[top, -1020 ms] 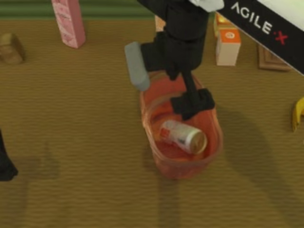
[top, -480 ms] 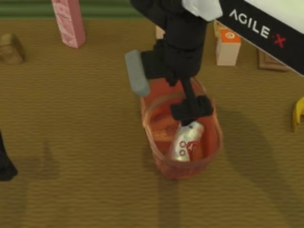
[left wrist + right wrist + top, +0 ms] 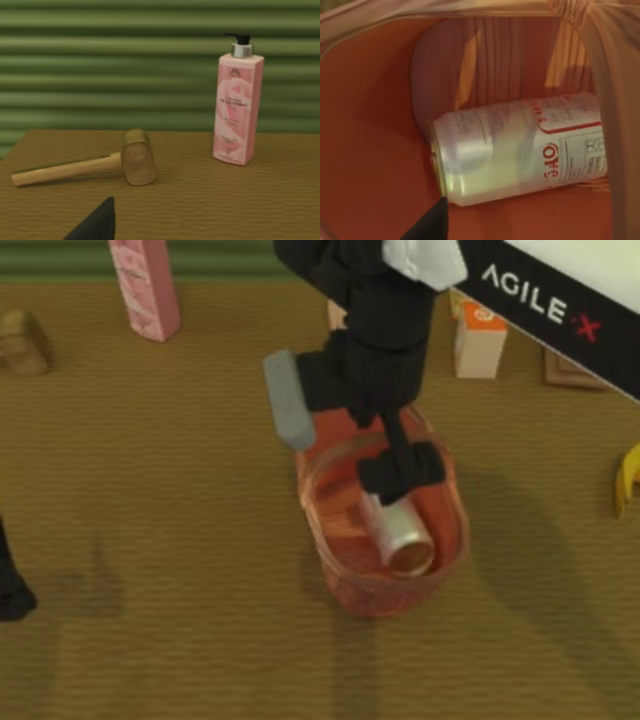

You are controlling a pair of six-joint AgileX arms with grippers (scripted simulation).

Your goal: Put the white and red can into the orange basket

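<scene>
The white and red can (image 3: 398, 530) lies on its side on the floor of the orange basket (image 3: 380, 595), one metallic end toward the near rim. My right gripper (image 3: 402, 468) hangs open just above the basket's far half, over the can's far end and holding nothing. In the right wrist view the can (image 3: 520, 155) fills the middle, with the basket wall (image 3: 370, 125) around it; one dark fingertip (image 3: 432, 220) shows just off the can's end. My left gripper (image 3: 8, 590) is parked at the table's left edge, open and empty.
A pink pump bottle (image 3: 145, 285) (image 3: 236, 107) and a wooden mallet (image 3: 22, 340) (image 3: 100, 165) stand at the back left. An orange and white box (image 3: 480, 335) is behind the basket at the right. A yellow object (image 3: 628, 478) lies at the right edge.
The can has rolled and turned inside the basket, from lying crosswise to pointing its end at the near rim. The right gripper has barely moved. The left arm is still.
</scene>
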